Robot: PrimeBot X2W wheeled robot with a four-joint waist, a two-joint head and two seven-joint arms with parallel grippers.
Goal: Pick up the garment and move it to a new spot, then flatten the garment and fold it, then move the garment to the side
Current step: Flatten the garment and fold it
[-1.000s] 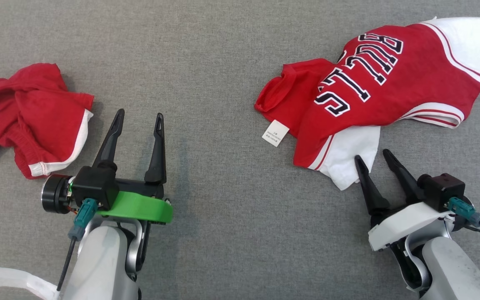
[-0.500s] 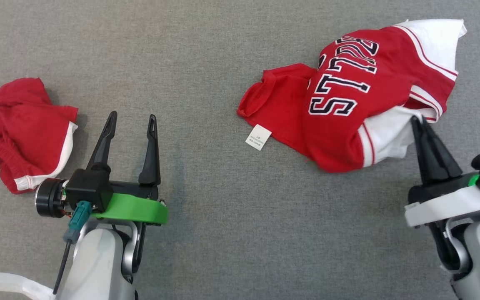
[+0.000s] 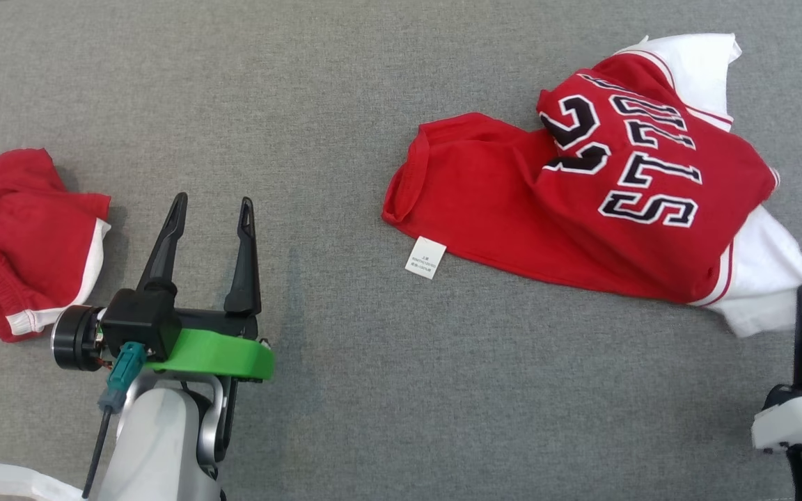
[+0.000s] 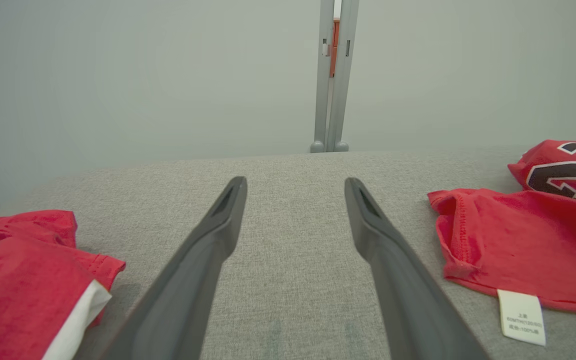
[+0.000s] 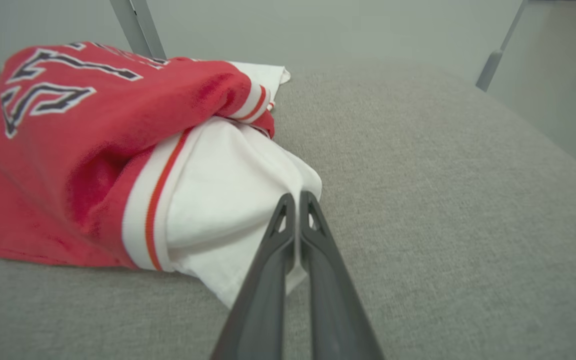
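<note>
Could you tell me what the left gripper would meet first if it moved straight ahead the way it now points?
Probably nothing: the left gripper, fingers open, points across bare gray surface, between the crumpled red garment and the jersey. Past the far edge stands a gray post, though depth is unclear.

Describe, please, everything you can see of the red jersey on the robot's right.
The jersey is soft red knit with white sleeves, red-striped trim and black, white-edged lettering. It lies crumpled, partly folded over itself, on the grey cloth surface, a white tag sticking out at its near edge. The right gripper, shut, pinches one white sleeve's corner.
</note>
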